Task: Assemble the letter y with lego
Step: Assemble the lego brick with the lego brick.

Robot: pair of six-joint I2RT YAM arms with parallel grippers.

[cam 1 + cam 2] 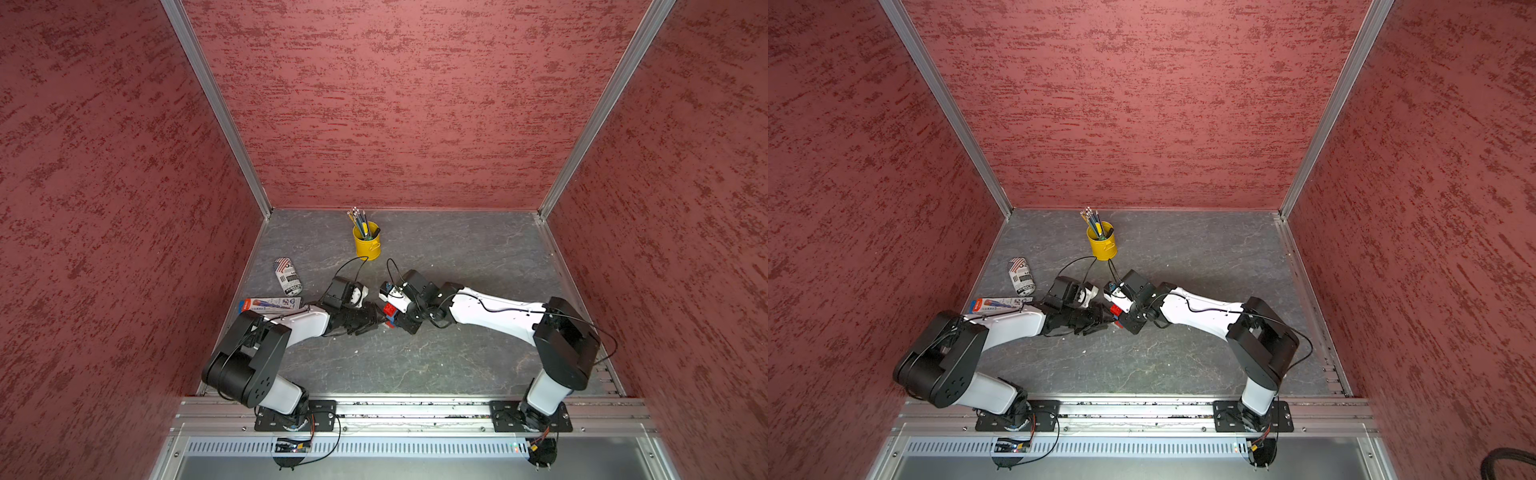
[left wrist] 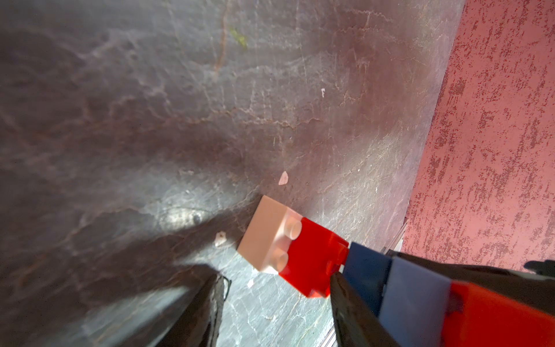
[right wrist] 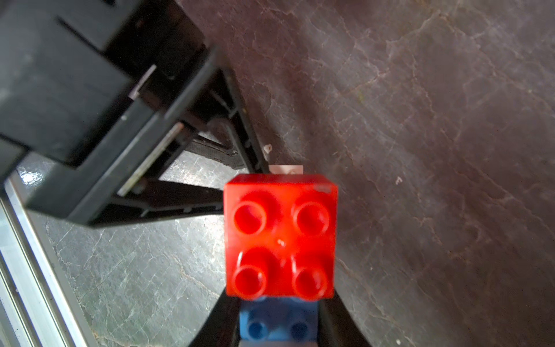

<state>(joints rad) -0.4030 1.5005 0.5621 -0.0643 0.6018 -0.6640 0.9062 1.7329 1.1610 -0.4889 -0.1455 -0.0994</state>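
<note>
My right gripper [image 3: 279, 327] is shut on the blue brick [image 3: 279, 329] of a joined lego cluster [image 1: 388, 311] held over the middle of the table. A red brick [image 3: 280, 237] sits on that blue one, and a white brick [image 2: 264, 234] and a second red brick [image 2: 312, 258] stick out past it. The cluster's whole shape is hidden by the arms. My left gripper [image 2: 277, 285] is open, with the cluster's white and red end between its fingers [image 3: 180, 195]. One finger rests beside the cluster's blue part [image 2: 366, 270]. Both grippers [image 1: 1106, 322] meet nose to nose in both top views.
A yellow pencil cup [image 1: 368, 241] stands behind the grippers. A printed can [image 1: 288, 277] lies on its side at the back left, next to a flat package [image 1: 270, 304] by the left wall. The aluminium rail [image 1: 415, 409] runs along the front edge.
</note>
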